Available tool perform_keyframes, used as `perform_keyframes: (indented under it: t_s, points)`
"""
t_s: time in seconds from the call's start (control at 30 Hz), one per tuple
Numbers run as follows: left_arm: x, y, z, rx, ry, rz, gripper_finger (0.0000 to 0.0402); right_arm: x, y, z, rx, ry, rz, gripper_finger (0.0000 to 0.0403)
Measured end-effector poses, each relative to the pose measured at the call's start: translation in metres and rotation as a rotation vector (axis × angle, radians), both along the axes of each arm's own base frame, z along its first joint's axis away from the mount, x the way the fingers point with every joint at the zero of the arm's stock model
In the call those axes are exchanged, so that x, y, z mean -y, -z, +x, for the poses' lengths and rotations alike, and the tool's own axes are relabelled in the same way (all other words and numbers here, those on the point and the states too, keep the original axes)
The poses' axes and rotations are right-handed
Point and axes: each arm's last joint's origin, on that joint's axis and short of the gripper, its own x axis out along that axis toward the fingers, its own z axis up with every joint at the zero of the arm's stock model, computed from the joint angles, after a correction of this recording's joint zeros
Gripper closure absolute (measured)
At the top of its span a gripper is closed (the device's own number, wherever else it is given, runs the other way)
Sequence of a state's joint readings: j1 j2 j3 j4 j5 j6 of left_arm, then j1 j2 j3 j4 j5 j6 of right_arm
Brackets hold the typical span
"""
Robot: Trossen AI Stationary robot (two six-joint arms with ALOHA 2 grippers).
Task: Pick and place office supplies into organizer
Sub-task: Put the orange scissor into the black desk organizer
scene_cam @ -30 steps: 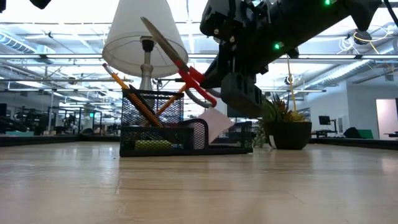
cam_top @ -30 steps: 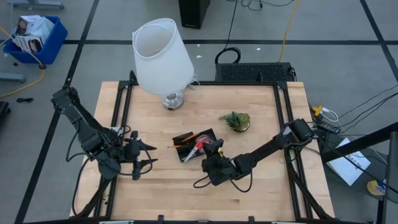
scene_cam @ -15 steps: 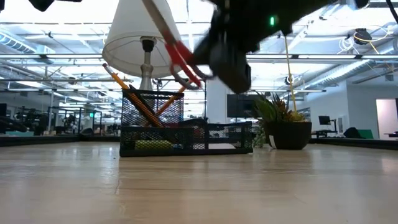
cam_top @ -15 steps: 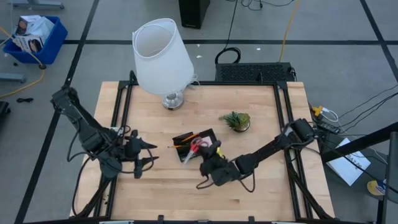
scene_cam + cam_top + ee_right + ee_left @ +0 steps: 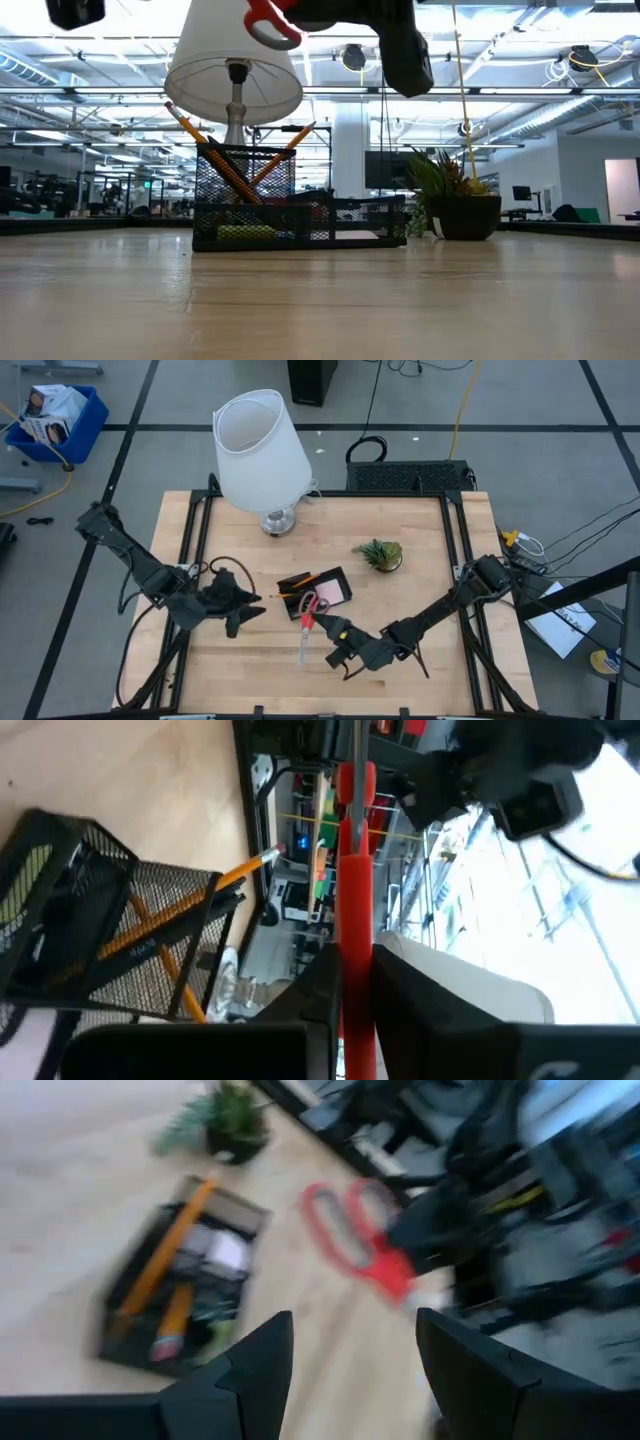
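Observation:
The red-handled scissors (image 5: 306, 622) hang in the air just in front of the black mesh organizer (image 5: 300, 603), handles toward it and blades toward the near edge. My right gripper (image 5: 328, 628) is shut on them. The organizer's tall cup holds orange pencils (image 5: 232, 168), and a pink sticky-note pad (image 5: 338, 592) lies in its tray. My left gripper (image 5: 256, 606) hovers open to the organizer's left, holding nothing; its wrist view shows the scissors (image 5: 358, 1240) and organizer (image 5: 180, 1285) ahead. My right gripper pinches the scissors' red handle part (image 5: 352, 935) between its two fingers, close to where the handles meet the blades. The fingers lie about level, coming from the table's right and near side. The scissors are lifted clear of the table and the organizer, edge-on to the wrist camera.
A big white lamp (image 5: 260, 450) stands at the far left of the table, behind the organizer. A small green plant (image 5: 380, 553) sits to the organizer's far right. Bare wood runs along the near edge (image 5: 260, 680).
My right gripper has risen, rolled and drawn back toward the near edge, carrying the scissors away from over the organizer's tray; they were already held tilted there and now lie about level in the air. My left gripper has swung toward the organizer and rolled, still open.

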State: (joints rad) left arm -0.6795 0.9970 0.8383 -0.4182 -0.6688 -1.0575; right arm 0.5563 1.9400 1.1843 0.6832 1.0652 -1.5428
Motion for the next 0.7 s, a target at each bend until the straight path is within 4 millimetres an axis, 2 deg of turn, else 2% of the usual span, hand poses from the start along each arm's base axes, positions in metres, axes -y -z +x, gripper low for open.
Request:
perform_keyframes:
  t_s: [0.13, 0.3, 0.5, 0.7]
  points:
    - [-0.002, -0.012, 0.011, 0.109, 0.001, -0.139, 0.0186, 0.005, 0.001, 0.004, -0.040, -0.013, -0.071, 0.0376]
    - [-0.010, -0.020, 0.019, 0.188, -0.053, -0.257, 0.0186, 0.008, -0.005, 0.008, 0.004, -0.031, -0.100, 0.0376]
    - [-0.020, -0.018, 0.024, 0.170, -0.097, -0.241, 0.0186, 0.000, -0.022, 0.005, 0.123, -0.139, -0.124, 0.0372]
    - [-0.022, -0.015, 0.036, 0.155, -0.060, -0.338, 0.0186, -0.002, -0.023, 0.006, 0.134, -0.204, -0.141, 0.0375]
